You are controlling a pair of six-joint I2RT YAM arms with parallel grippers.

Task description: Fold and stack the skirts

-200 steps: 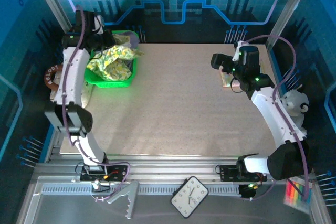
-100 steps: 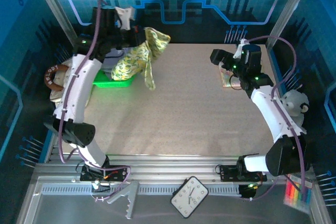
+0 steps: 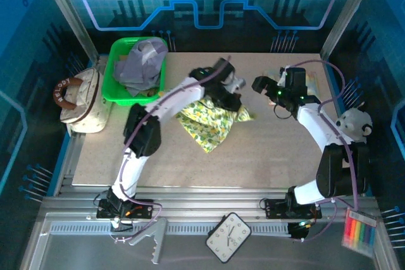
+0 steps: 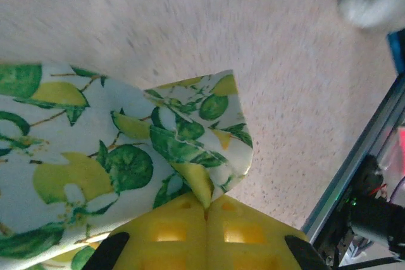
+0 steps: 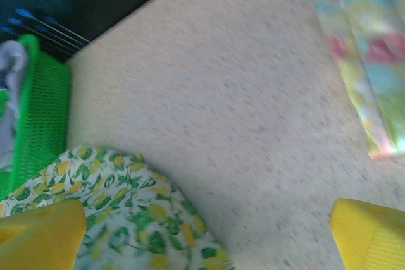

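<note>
the left claw (image 4: 205,210) is pinching shut on a corner of the yellow-green leafy skirt (image 3: 212,119), which is lying rumpled on the desk (image 3: 266,156) near the right of the green basket (image 3: 116,61) holding the lavender-grey skirt (image 3: 142,66), while the right claw (image 3: 261,85) is hovering wide open farther right of that basket.

The speckled beige table (image 3: 266,150) carried the yellow-green leafy skirt (image 3: 212,121), which lay crumpled near its middle. A green basket (image 3: 130,100) stood at the far left corner, and a folded pastel floral cloth (image 5: 364,61) lay toward the far right, apart from the skirt.
</note>
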